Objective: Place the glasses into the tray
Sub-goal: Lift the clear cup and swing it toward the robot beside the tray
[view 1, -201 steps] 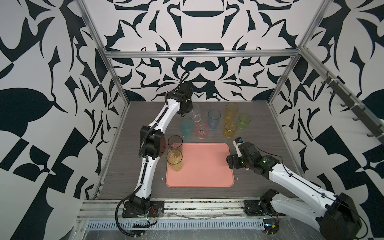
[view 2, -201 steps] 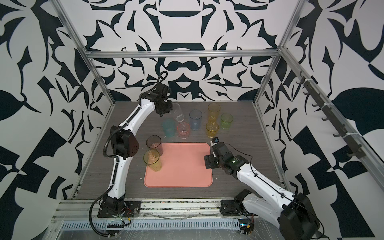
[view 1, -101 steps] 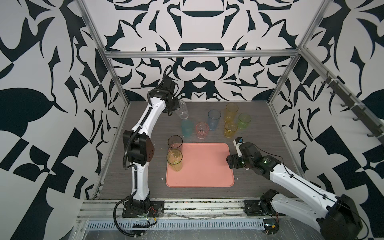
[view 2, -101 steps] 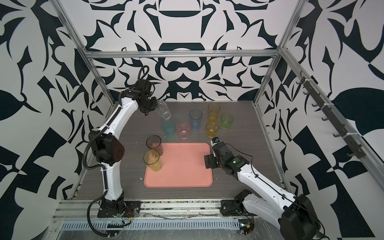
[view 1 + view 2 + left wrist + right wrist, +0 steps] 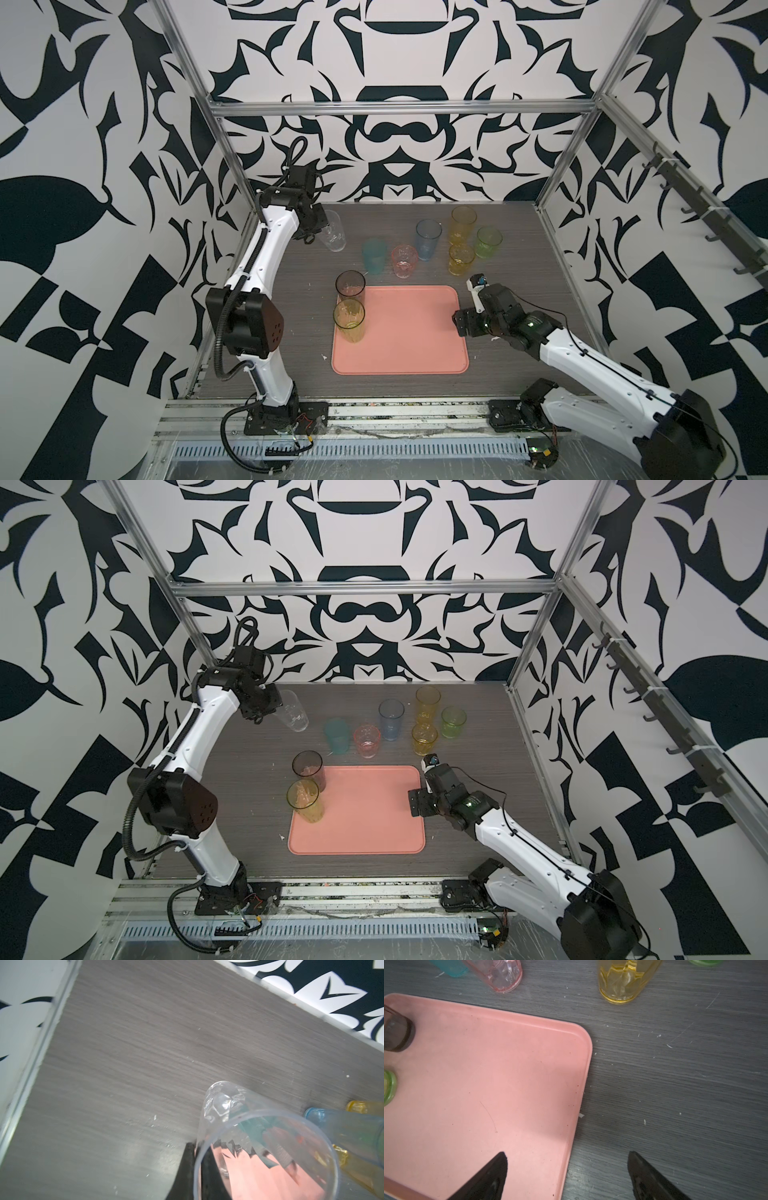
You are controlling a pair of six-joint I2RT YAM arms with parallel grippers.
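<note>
**Table** [image 5: 519,266]: one dark wood-grain surface, fenced by an aluminium frame on its left, far and right edges.

**Arms:** two, white and black, mounted at the near edge.

**Tray** [image 5: 407,332]: one salmon-pink tray, lying flat near the table's middle. Its floor is bare from the two glasses at its left edge across to the right rim. Strips of open table run along its near and right sides.

**Left gripper** [image 5: 321,229]: raised over the far left corner of the table. Its jaws pinch the wall of the clear glass [image 5: 335,237], which hangs tilted, mouth toward the gripper. In the left wrist view one finger [image 5: 185,1169] lies against the outside of the rim.

**Right gripper** [image 5: 566,1159]: jaws spread wide, holding nothing. They straddle the tray's right rim just short of its far right corner.

**Glasses:** nine in all.
- Two stand upright on the tray: a tall smoky glass [image 5: 350,287] in the far left corner and a tall yellow-green glass [image 5: 349,319] just nearer, touching or almost touching it.
- Six stand upright on the table beyond the tray's far rim. From left to right they are a teal glass [image 5: 374,257], pink glass [image 5: 404,261], blue glass [image 5: 428,240], tall amber glass [image 5: 463,224], short amber glass [image 5: 461,259] in front of the tall one, and a green glass [image 5: 488,242].
- One, the clear glass, is gripped.
</note>
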